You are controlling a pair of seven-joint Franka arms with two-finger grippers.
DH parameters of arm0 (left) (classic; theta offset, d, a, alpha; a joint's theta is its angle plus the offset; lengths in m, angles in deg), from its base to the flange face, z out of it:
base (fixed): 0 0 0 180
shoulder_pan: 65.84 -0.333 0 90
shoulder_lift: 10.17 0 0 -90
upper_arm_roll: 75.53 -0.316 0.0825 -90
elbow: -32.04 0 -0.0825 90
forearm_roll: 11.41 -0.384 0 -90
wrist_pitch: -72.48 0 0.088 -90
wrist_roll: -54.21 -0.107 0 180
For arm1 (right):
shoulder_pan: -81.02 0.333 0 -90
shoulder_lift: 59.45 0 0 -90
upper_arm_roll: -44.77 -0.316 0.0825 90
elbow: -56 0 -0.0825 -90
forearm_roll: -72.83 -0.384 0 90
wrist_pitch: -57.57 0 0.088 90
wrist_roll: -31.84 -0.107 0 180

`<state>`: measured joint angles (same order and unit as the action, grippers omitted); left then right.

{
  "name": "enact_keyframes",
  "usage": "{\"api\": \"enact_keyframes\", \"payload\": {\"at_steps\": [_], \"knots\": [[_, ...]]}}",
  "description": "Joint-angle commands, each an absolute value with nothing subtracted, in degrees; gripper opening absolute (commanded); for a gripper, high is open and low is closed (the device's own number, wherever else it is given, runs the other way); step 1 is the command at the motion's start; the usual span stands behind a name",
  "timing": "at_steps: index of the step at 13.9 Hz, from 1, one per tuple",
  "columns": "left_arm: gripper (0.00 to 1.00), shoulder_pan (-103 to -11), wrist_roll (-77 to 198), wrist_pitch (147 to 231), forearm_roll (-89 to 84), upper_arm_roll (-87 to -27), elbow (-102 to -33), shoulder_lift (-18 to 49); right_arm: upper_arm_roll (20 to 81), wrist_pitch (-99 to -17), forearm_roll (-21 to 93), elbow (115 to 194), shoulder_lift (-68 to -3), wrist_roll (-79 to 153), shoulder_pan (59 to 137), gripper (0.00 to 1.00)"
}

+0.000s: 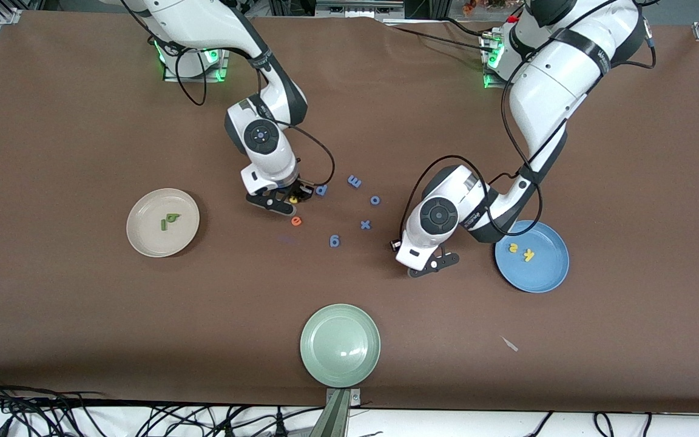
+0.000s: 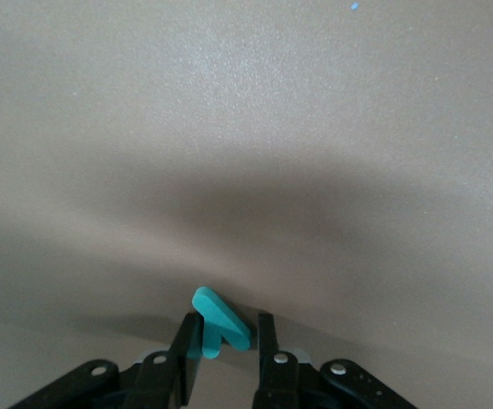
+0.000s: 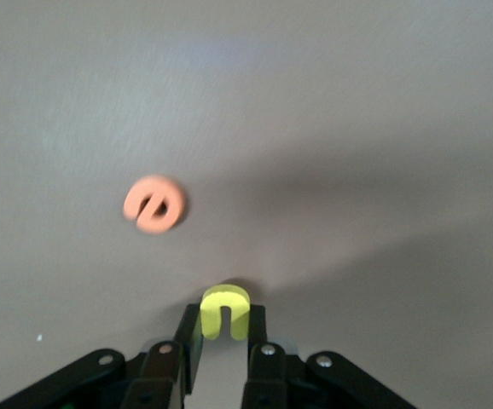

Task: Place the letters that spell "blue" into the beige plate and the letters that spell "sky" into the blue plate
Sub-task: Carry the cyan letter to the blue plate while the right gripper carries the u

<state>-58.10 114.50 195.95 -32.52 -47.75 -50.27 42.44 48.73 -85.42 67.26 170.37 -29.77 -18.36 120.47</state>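
The brown paper-covered surface (image 1: 82,315) carries 3 round shallow plates. The plain cream-beige plate (image 1: 143,240) lies toward the right arm's end and holds 2 small green foam letters, the "b" (image 1: 172,216) and the straight-bar "l" (image 1: 163,224), just beside each other. The medium-blue plate (image 1: 537,276) lies toward the left arm's end and holds the yellow foam "s" (image 1: 513,247) and the yellow foam "k" (image 1: 528,255). The pale green plate (image 1: 340,345) sits nearest the front camera, between the other 2.

The right end effector (image 3: 224,332) is down at the surface near the middle, its fingers clenched on the yellow foam "u" (image 3: 225,310). The orange foam "e" (image 3: 154,204) lies on the surface close by, apart from the fingers and slightly nearer the front camera.

The left end effector (image 2: 226,341) is down at the surface beside the medium-blue plate, toward the middle, its fingers closing on the teal foam "y" (image 2: 219,320).

5 small blue-purple foam letters (image 1: 354,181) lie scattered on the surface between the 2 end effectors.
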Motion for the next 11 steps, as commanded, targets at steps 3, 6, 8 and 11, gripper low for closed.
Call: {"api": "enact_keyframes", "payload": {"at_steps": [3,6,8,11], "knots": [[0.12,-58.4,113.8,195.4,-32.1,-48.1,-49.0,42.1,56.3,-71.4,66.7,169.0,-35.5,-3.0,120.6,0.02],[0.10,-59.2,113.2,193.2,-32.1,-48.1,-48.9,39.4,63.6,-66.5,66.7,169.4,-36.9,12.2,120.6,0.02],[0.10,-62.6,107.0,189.4,-32.1,-47.8,-48.7,37.4,68.6,-64.1,66.7,169.5,-36.9,22.4,120.6,0.02],[0.10,-68.0,94.1,183.2,-32.0,-47.8,-48.9,34.5,73.8,-63.5,66.6,169.6,-35.6,33.6,119.2,0.04]]}}
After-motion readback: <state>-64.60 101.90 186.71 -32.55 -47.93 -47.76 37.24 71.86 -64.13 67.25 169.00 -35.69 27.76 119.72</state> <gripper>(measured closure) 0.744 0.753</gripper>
